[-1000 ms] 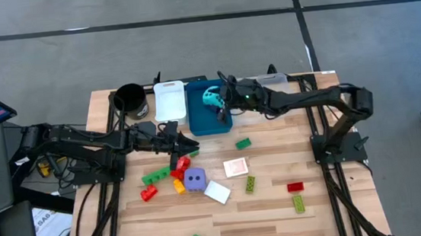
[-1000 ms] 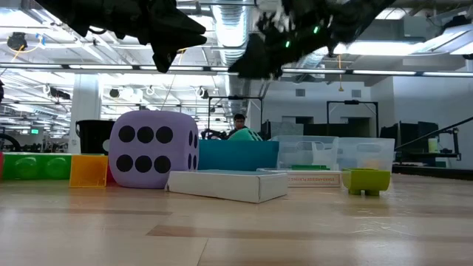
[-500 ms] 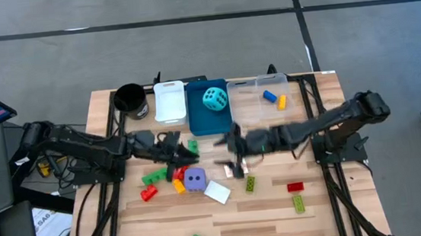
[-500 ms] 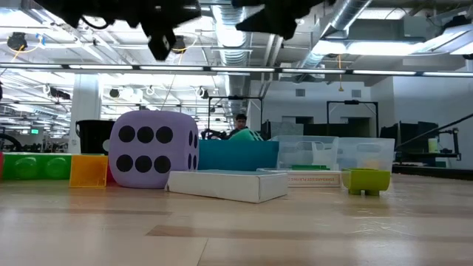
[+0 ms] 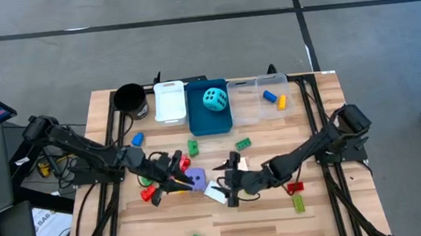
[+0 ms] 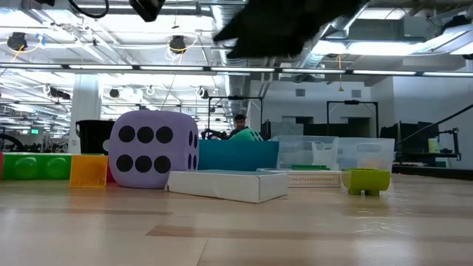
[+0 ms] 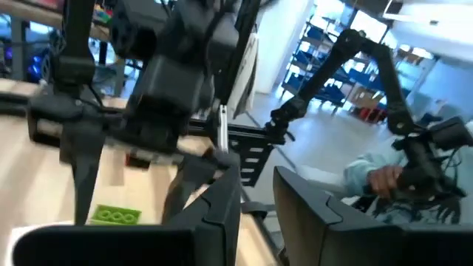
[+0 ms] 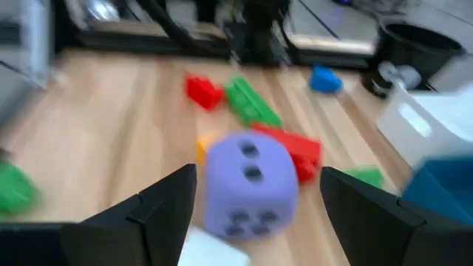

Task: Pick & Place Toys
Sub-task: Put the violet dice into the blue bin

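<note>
While flanking the purple die [image 5: 195, 180]: left gripper [image 5: 177, 172] narrowly parted, right gripper [image 5: 230, 183] spread, both empty.

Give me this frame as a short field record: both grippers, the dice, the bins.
left gripper: high over the brick cluster beside the purple soft die; narrow gap between fingers, nothing seen held
right gripper: open, fingers facing the purple die, over a flat white card
cyan soft die: inside the blue bin
clear bin: holds a blue and a yellow brick
white bin: looks empty
</note>
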Action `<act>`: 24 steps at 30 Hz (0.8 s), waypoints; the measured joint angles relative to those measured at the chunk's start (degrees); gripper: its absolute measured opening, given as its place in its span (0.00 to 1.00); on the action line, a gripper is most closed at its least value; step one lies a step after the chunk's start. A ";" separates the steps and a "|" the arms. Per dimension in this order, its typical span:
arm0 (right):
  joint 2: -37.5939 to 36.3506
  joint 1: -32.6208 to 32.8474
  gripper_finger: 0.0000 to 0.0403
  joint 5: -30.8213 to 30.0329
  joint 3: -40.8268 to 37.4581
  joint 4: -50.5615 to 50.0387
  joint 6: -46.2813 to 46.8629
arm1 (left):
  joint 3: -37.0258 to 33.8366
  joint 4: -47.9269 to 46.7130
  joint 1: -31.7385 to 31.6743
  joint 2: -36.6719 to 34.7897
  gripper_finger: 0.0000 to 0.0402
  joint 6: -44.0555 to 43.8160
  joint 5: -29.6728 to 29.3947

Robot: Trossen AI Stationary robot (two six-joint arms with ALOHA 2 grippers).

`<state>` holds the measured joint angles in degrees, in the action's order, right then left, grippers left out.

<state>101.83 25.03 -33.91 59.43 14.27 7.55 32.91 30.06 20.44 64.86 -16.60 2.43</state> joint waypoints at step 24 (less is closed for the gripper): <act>0.65 -13.70 0.70 26.84 0.08 1.77 2.66 | 0.00 -0.52 -8.15 0.00 0.19 14.35 -6.09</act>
<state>102.48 11.32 -7.07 59.51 16.04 10.21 32.91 29.54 12.29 64.86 -2.24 -3.66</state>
